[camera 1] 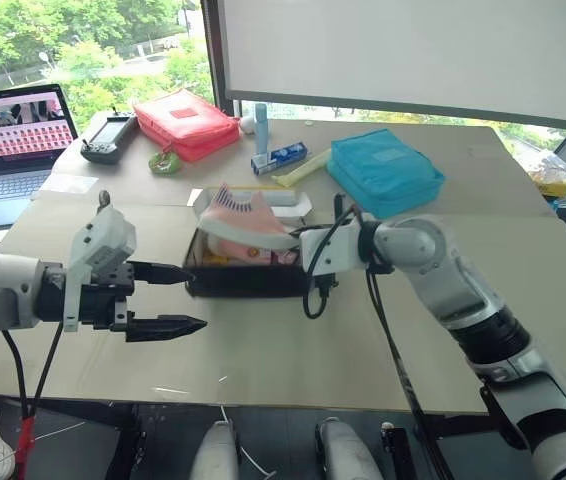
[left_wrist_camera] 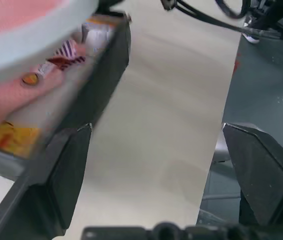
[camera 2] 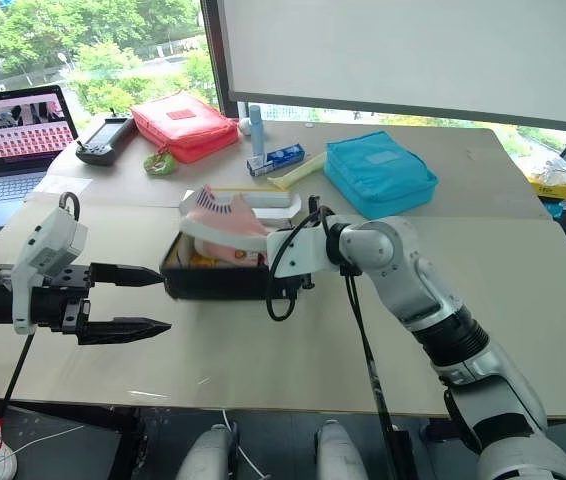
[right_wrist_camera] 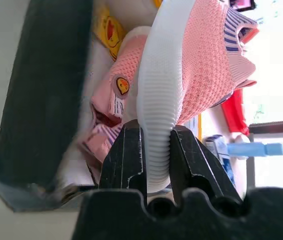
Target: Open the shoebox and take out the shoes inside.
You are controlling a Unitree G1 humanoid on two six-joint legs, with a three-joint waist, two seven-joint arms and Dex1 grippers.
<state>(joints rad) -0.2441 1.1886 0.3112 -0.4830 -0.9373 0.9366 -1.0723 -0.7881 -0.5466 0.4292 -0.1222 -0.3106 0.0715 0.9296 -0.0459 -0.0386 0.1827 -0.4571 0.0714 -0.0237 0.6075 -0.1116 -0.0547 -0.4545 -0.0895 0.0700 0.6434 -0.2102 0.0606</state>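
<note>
Pink sneaker (right_wrist_camera: 201, 70) lifts from the shoebox (camera 2: 218, 280)
Right gripper (right_wrist_camera: 155, 145) pinches its stiff white sole edge; the shoe looks light with a soft knit upper. Left gripper (camera 2: 133, 300) hangs spread, empty.

Worktop: broad pale beige worktop (camera 1: 263, 350), matte, running across the whole scene.
Window: large pane (camera 1: 83, 45) behind the far edge, bright daylight, green trees outside.
Blind: white roller blind (camera 1: 403, 50) covering the upper right part of the window.
Frame: dark upright window post (camera 1: 211, 50) between the open pane and the blind.
Floor: dark grey floor (camera 1: 283, 440) below the near edge.
</note>
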